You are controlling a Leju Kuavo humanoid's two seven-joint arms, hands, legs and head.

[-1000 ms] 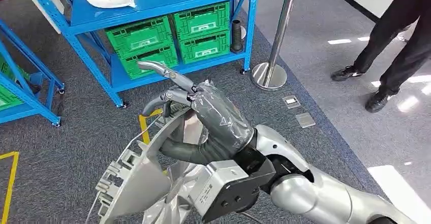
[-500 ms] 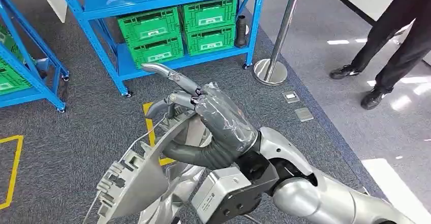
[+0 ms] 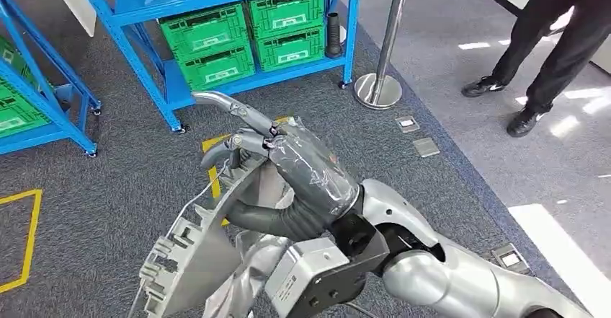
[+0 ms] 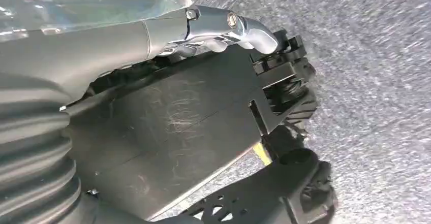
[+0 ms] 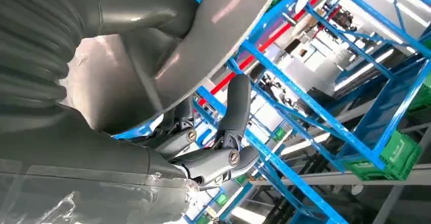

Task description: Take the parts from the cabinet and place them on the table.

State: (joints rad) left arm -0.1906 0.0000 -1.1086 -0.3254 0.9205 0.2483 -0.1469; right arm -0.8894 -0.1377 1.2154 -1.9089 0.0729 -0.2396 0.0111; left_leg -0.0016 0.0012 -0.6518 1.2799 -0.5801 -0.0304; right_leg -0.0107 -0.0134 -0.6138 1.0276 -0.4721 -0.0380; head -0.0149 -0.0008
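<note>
My right hand [image 3: 310, 174] grips a large grey moulded plastic part [image 3: 194, 260] by its curved edge, low in the middle of the head view, above the carpet. One finger sticks out straight over the part's rim. The right wrist view looks along the part's [image 5: 213, 36] pale underside, with the dark fingers [image 5: 213, 158] curled round its edge. In the left wrist view my left hand [image 4: 203, 26] hangs over grey carpet with a silver finger stretched out and a large dark plastic part in it.
A blue shelf rack [image 3: 144, 65] with green crates [image 3: 216, 44] stands ahead, and a second blue rack [image 3: 36, 102] is to the left. A chrome stanchion post [image 3: 378, 87] and a person's legs [image 3: 533, 58] stand to the right. Yellow floor tape [image 3: 29, 239] marks the carpet.
The whole picture has shifted a little, so the camera has moved. My right hand keeps the same hold on the grey part.
</note>
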